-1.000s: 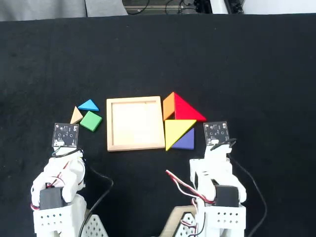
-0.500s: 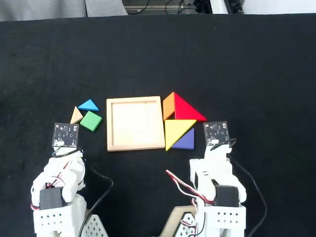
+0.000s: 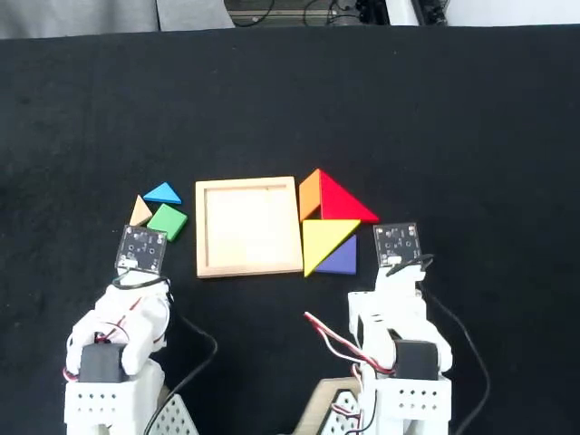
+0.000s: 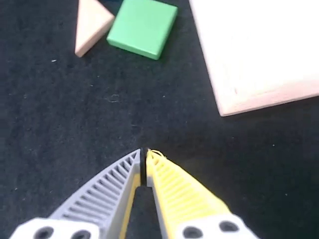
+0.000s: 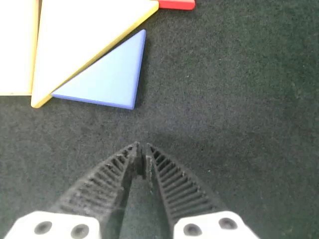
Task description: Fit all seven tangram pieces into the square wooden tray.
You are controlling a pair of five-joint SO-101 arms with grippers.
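Left hand [image 4: 145,159] has swung toward the green square [image 4: 143,28].

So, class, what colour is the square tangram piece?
The square piece is green; the left wrist view shows it best.

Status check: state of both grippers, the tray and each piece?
Left gripper: shut, empty.
Right gripper: shut, empty.
Wooden tray: empty.
Green square: outside tray.
Tan triangle: outside tray.
Blue triangle: outside tray.
Orange piece: outside tray.
Red triangle: outside tray.
Yellow triangle: outside tray.
Violet-blue piece: outside tray.
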